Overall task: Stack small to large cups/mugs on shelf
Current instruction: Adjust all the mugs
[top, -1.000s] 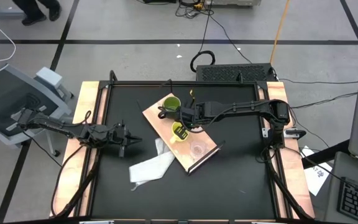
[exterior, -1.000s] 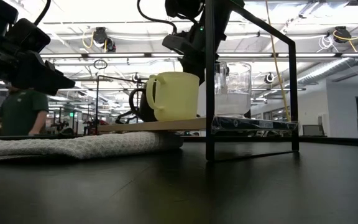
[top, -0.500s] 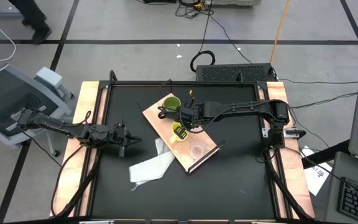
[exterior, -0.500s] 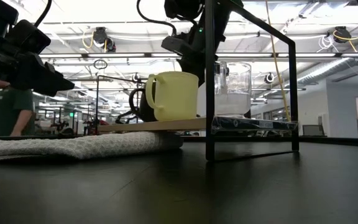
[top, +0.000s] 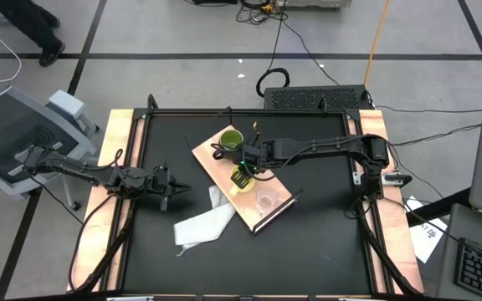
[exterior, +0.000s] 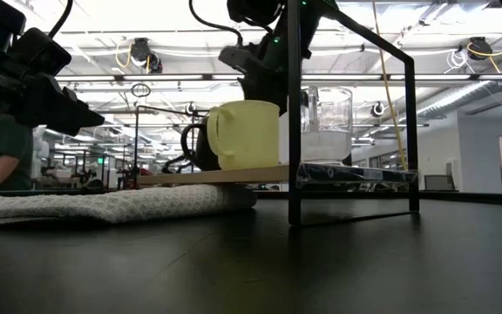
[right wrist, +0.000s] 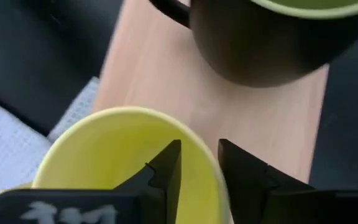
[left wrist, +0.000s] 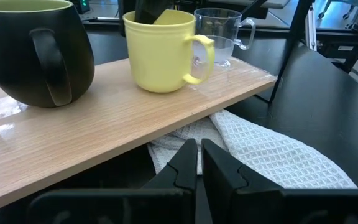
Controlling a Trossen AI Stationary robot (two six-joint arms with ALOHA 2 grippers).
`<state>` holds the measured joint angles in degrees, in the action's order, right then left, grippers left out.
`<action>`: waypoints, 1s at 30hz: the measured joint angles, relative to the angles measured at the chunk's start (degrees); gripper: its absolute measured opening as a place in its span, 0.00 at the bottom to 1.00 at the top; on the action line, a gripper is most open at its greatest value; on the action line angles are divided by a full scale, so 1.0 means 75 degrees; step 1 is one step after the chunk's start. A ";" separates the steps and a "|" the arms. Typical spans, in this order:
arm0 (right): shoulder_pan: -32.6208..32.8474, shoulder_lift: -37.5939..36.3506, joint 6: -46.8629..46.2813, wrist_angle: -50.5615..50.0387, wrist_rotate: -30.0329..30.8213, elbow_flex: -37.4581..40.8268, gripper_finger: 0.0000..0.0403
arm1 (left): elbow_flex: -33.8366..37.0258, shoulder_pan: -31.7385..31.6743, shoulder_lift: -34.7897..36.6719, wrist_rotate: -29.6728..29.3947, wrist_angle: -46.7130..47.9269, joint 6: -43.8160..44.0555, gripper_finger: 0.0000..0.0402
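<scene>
The right gripper [right wrist: 197,165] straddles the yellow mug's [left wrist: 161,51] rim, its fingers parted, apparently letting it go on the shelf [left wrist: 92,124] between the green mug [left wrist: 33,53] and the clear cup [left wrist: 219,36]. The left gripper [left wrist: 197,165] waits closed and empty, beside the shelf.

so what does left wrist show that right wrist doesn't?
Only the left wrist view shows the clear cup at the board's far corner, the yellow mug's handle, the board's underside edge with more of the cloth under it, and the left gripper shut, low beside the board.

Only the right wrist view looks down into the yellow mug, with the right gripper straddling its rim, one finger inside and one outside.

Both show the yellow mug, the green mug, the board and some cloth.
</scene>
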<state>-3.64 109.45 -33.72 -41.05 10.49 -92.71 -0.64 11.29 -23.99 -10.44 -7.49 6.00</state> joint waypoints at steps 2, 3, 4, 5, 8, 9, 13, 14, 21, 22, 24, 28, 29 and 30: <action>0.0003 -0.0003 0.0023 0.0111 -0.0088 -0.0002 0.25 | 0.0000 0.0000 0.0000 0.0000 0.0000 0.0011 0.06; 0.0003 -0.0009 0.0025 0.0126 -0.0177 -0.0003 0.26 | 0.0000 0.0000 0.0000 0.0000 0.0000 0.0011 0.06; 0.0003 -0.0010 0.0031 0.0127 -0.0217 -0.0003 0.27 | 0.0000 0.0000 0.0000 0.0000 0.0000 0.0012 0.06; 0.0003 -0.0012 0.0036 0.0125 -0.0223 -0.0003 0.27 | 0.0000 0.0000 0.0000 0.0000 0.0000 0.0013 0.06; 0.0003 -0.0012 0.0042 0.0125 -0.0226 -0.0003 0.28 | 0.0000 0.0000 0.0000 0.0000 0.0000 0.0023 0.06; 0.0003 -0.0012 0.0042 0.0125 -0.0226 -0.0003 0.28 | 0.0000 0.0000 0.0000 0.0000 0.0000 0.0024 0.06; 0.0002 -0.0015 -0.0052 0.0116 -0.0224 -0.0006 0.28 | 0.0000 0.0000 0.0000 0.0000 0.0000 0.0026 0.06; 0.0003 -0.0015 -0.0106 0.0105 -0.0226 -0.0010 0.28 | 0.0000 0.0000 0.0000 0.0000 0.0000 0.0026 0.06; 0.0102 -0.0015 -0.0431 -0.0035 -0.0221 -0.0017 0.28 | 0.0000 0.0000 0.0000 0.0000 0.0003 0.0032 0.06; 0.0127 -0.0016 -0.0472 -0.0057 -0.0220 -0.0017 0.28 | 0.0000 0.0000 0.0000 0.0000 0.0001 0.0034 0.06; 0.0174 -0.0017 -0.0580 -0.0085 -0.0217 -0.0017 0.28 | 0.0000 0.0000 0.0000 0.0000 0.0002 0.0043 0.06; 0.0256 -0.0023 -0.0672 -0.0076 -0.0192 -0.0017 0.28 | 0.0000 0.0000 0.0000 0.0000 0.0003 0.0083 0.06; 0.0274 -0.0023 -0.0700 -0.0074 -0.0175 -0.0017 0.28 | 0.0000 -0.0001 0.0000 0.0000 0.0003 0.0105 0.06; 0.0293 -0.0023 -0.0704 -0.0066 -0.0170 -0.0017 0.28 | 0.0000 0.0000 0.0000 0.0000 0.0003 0.0121 0.06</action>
<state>-1.44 109.27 -39.00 -41.55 9.21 -92.84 -0.64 11.29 -23.99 -10.44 -7.46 6.91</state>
